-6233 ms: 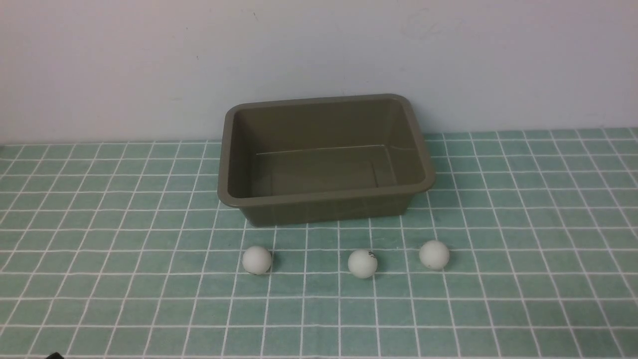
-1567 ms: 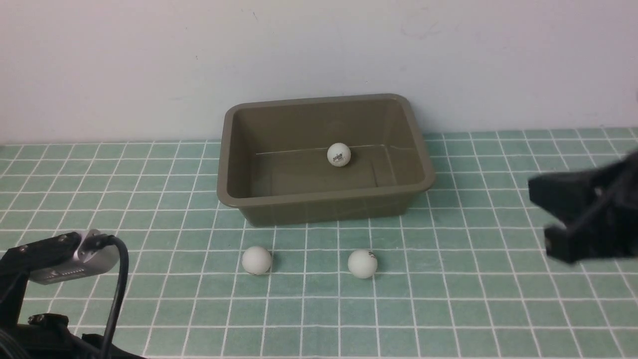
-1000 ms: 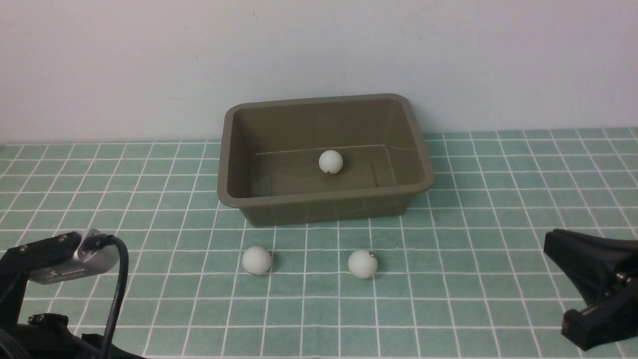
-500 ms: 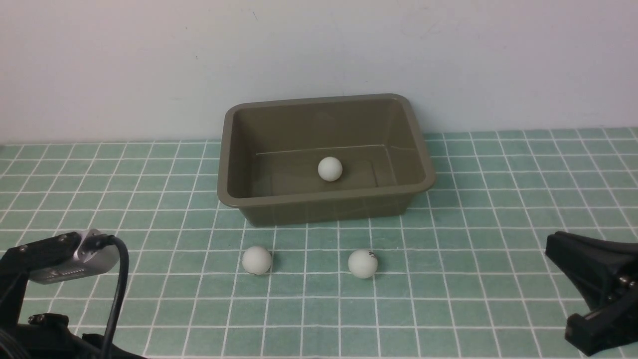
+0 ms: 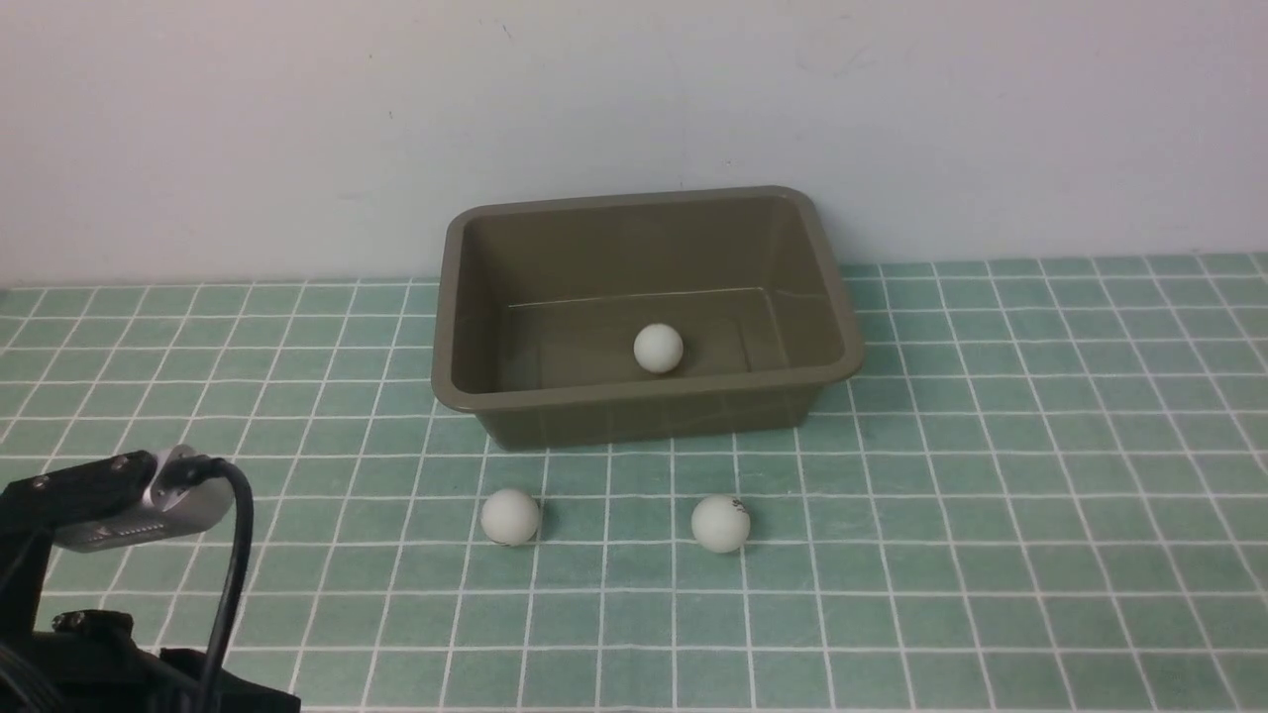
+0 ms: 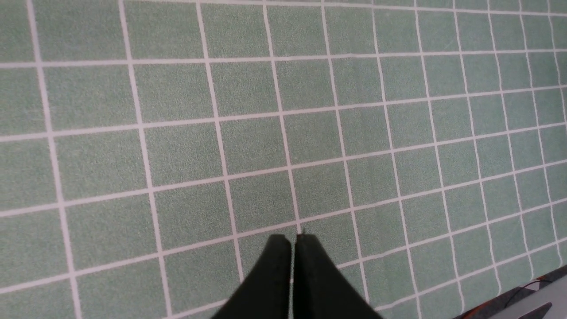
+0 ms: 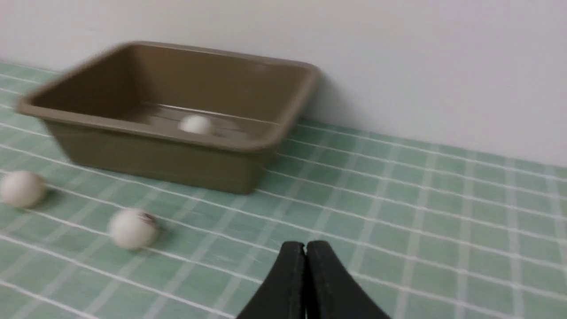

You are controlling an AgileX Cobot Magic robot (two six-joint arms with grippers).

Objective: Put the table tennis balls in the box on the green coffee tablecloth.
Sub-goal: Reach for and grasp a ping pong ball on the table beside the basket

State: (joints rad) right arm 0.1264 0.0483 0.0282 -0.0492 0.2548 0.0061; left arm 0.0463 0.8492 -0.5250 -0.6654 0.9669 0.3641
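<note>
Centrally, toward the far edge of the tabletop and just before the pale wall (image 5: pixel 297 129): the box (image 5: pixel 644 418), upright and open side up, on the green coffee tablecloth (image 5: pixel 991 495). Inside it, on the floor close to the near wall and about midway across: one table tennis ball (image 5: pixel 658 348). Outside, on the cloth near the box's front but apart from it: a second ball (image 5: pixel 510 516) toward the left corner and a third ball (image 5: pixel 720 523), with a small dark mark on top, to its right; well apart from each other. At the near left corner of the front view: a silver wrist camera (image 5: pixel 129 500) with a black cable (image 5: pixel 236 555). Left hand (image 6: pixel 292 241), seen from its own wrist: fingers pressed together, nothing between them, above bare cloth. Right hand (image 7: pixel 305 248), outside the front view, seen from its own wrist: fingers likewise together and empty, over the cloth to the right of the balls, pointing toward the box.
</note>
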